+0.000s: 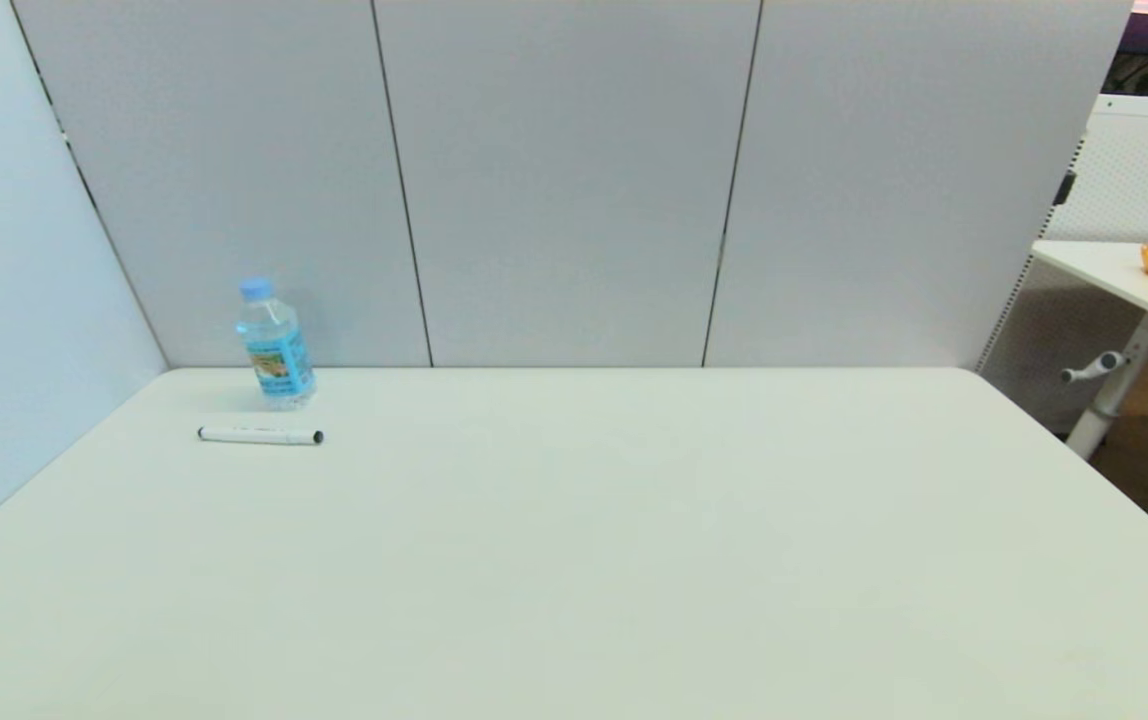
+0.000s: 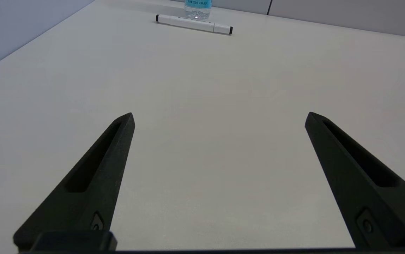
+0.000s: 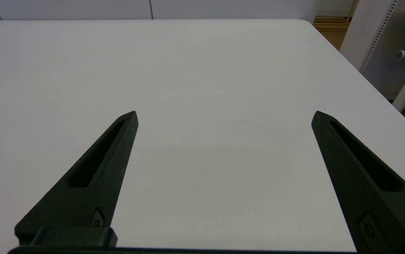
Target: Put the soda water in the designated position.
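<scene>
With both my left gripper [image 2: 220, 116] and right gripper [image 3: 224, 114] spread wide and empty, the soda water [image 1: 275, 345] stands upright at eleven o'clock behind the marker pen [image 1: 260, 435]; it looks light, thin-walled and slippery, so I judge mid-label the best hold.

Black tapered slotted fingers [image 2: 96, 176], screw near base.

- The left wrist view cuts off the soda water [image 2: 198, 7] above its base.
- Label print on the soda water is too small to read.
- Neither arm appears in the head view.
</scene>
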`<action>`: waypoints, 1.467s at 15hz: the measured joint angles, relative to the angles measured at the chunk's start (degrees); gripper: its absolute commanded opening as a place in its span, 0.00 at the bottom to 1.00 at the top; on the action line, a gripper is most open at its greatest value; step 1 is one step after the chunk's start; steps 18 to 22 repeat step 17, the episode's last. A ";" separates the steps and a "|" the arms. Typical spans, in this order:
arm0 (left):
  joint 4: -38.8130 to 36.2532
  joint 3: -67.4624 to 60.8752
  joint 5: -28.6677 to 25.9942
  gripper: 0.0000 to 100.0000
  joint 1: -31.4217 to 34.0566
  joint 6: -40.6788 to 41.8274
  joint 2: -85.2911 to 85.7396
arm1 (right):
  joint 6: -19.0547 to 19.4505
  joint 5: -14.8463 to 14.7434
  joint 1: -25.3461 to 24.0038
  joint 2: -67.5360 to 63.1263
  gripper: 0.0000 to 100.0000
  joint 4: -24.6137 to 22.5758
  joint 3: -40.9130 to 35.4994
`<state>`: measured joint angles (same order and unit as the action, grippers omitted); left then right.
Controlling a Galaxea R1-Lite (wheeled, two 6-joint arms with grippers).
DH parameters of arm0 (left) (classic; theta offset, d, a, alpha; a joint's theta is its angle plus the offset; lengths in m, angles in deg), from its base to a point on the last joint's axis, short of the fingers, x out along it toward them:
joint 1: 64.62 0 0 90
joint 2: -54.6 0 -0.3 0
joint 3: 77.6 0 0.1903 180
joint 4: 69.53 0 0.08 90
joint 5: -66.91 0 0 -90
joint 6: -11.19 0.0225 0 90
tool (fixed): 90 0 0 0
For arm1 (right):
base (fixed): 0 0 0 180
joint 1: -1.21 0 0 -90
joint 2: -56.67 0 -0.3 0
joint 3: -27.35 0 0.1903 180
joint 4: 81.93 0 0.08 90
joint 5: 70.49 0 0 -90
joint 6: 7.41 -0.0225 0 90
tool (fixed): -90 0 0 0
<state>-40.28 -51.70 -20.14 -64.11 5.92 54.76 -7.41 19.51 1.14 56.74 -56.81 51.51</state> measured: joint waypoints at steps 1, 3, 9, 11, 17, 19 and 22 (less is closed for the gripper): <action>-0.05 0.00 0.02 1.00 0.00 -0.02 0.00 | 0.02 0.00 0.00 0.00 1.00 0.00 0.00; -0.05 0.00 0.00 1.00 0.00 -0.05 0.02 | 0.05 0.00 0.00 0.00 1.00 0.00 0.00; -0.02 0.00 0.02 1.00 0.00 -0.05 0.02 | 0.00 0.00 0.00 0.00 1.00 0.00 0.00; -0.05 0.00 0.02 1.00 0.00 -0.02 0.02 | -0.07 0.00 0.02 0.00 1.00 0.00 0.00; 0.01 -0.09 -0.01 1.00 0.00 -0.05 0.00 | -0.10 0.00 0.05 0.00 1.00 0.00 0.00; 0.01 -0.09 -0.01 1.00 0.00 -0.05 0.00 | -0.10 0.00 0.05 0.00 1.00 0.00 0.00; 0.01 -0.09 -0.01 1.00 0.00 -0.05 0.00 | -0.10 0.00 0.05 0.00 1.00 0.00 0.00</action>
